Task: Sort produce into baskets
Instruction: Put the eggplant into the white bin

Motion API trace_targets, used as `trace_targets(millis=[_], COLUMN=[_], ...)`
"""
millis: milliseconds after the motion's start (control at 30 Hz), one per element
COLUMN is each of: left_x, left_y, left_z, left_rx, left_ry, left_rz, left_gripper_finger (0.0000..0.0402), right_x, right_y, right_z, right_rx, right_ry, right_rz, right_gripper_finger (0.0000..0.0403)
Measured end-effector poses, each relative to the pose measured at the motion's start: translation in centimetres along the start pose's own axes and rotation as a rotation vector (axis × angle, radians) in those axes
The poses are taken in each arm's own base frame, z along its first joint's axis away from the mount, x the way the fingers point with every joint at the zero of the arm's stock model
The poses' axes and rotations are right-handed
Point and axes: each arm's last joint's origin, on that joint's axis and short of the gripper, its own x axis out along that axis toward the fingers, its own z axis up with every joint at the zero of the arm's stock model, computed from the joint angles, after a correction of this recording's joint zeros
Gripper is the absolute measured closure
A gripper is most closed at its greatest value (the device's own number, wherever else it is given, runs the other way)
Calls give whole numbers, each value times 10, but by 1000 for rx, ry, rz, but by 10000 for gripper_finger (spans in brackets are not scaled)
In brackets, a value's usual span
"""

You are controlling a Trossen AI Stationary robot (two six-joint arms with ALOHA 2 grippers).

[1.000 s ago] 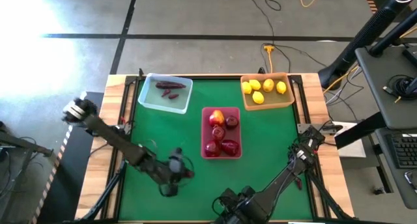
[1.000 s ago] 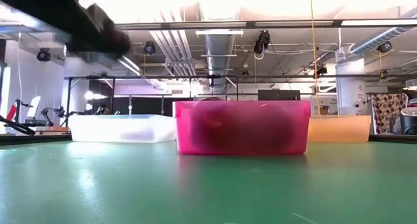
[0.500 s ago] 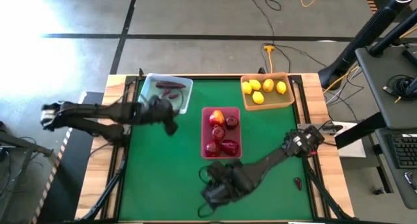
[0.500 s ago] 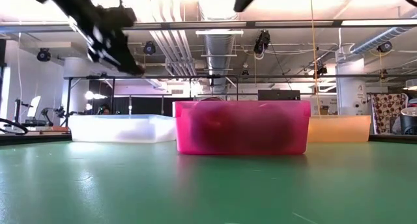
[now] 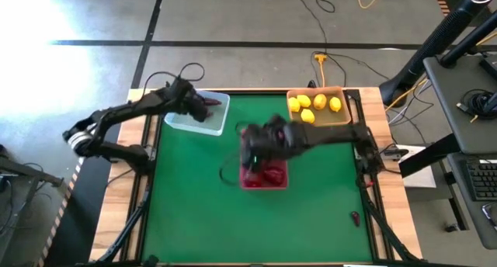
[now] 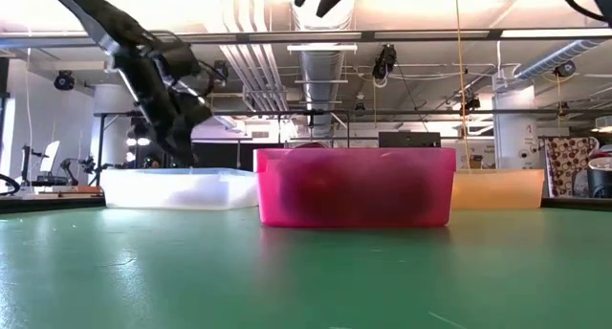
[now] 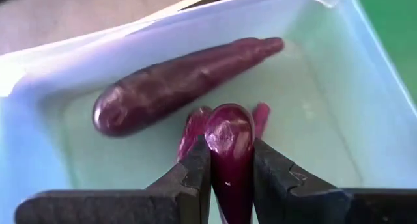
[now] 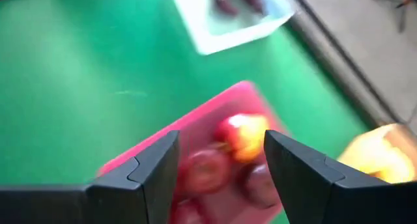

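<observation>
Gripping a small, glossy dark maroon elongated piece point(image 7: 229, 160) between its two dark fingers, the left gripper point(image 7: 229, 175) hangs over the pale blue translucent plastic tray point(image 5: 180, 119) at the far left of the green counter point(image 5: 194, 213). On the tray's smooth floor lie a larger, tapered maroon piece point(image 7: 176, 84) and a slimmer one point(image 7: 191, 131) just beside the held piece's tip. The right gripper point(image 8: 218, 162), its fingers spread wide apart and holding nothing, hovers above the long pink-red tray point(image 5: 268, 182) at the middle of the counter. That tray carries shiny red roundish fruits point(image 8: 203, 170) and one red-yellow fruit point(image 8: 244, 134); the right arm covers much of it from above. At the far right, the tan-orange tray point(image 5: 328, 124) holds small yellow lemons point(image 5: 308, 116) with a matte rind. One small dark red object point(image 5: 355, 217) rests on the green surface at the near right of the counter, well apart from every tray.
</observation>
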Motion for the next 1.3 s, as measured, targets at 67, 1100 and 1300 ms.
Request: trace_targets(millis=[67, 1100, 1300], left_x=[13, 22, -18], left_y=[3, 13, 9], left_z=[8, 8, 14], left_rx=[-13, 108, 109], left_ry=[29, 200, 16], left_rz=[15, 53, -15], left_gripper_finger=[342, 250, 256], right_x=[1, -17, -4], right_y=[-18, -68, -47], right_z=[8, 2, -19], right_rx=[-27, 156, 238], right_ry=[-2, 173, 271], right_rz=[-18, 11, -5], right_gripper_finger=[188, 188, 188])
